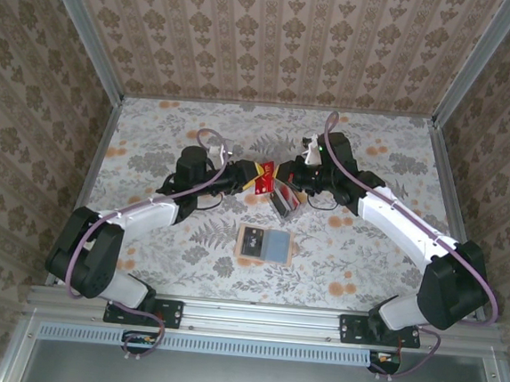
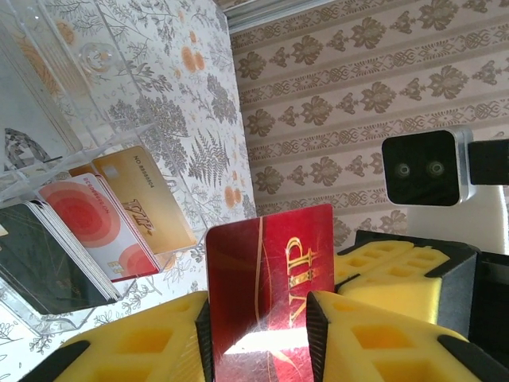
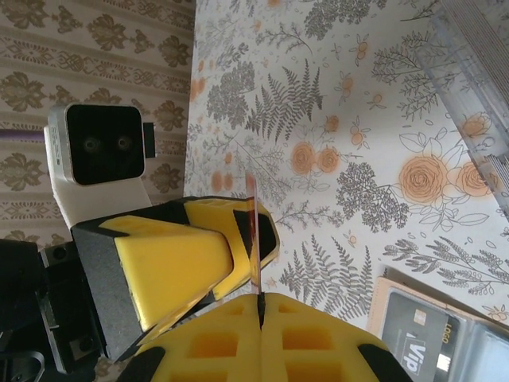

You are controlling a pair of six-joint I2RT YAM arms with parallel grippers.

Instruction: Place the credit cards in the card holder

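- Red card [image 1: 261, 178] hangs above the middle of the table [image 1: 366, 245], between the two grippers, touching nothing else.
- Right gripper [image 1: 278, 177] comes in from the right. In its wrist view the fingers are pressed together on the red card [image 3: 254, 231], which shows edge-on as a thin line running straight out from the fingertips [image 3: 260, 306].
- Left gripper [image 1: 249, 178] comes in from the left. In its wrist view the red card [image 2: 266, 278] faces the camera and stands between the two yellow fingers [image 2: 258, 302].
- The card's long axis runs across the direction of those fingers, a long edge points away from the palm, and "VIP" reads along that axis.
- The left fingers sit close on either side of the card, but I cannot tell whether they press it.
- Card holder [image 1: 262, 260] lies flat and open nearer the arm bases, well apart from the held card, with a dark card [image 1: 252, 242] on its left half.
- Clear tray [image 1: 288, 203] sits between the grippers and the holder. It holds a gold card [image 2: 147, 199], a red-and-white card [image 2: 91, 231] and a black card [image 2: 36, 263], side by side.
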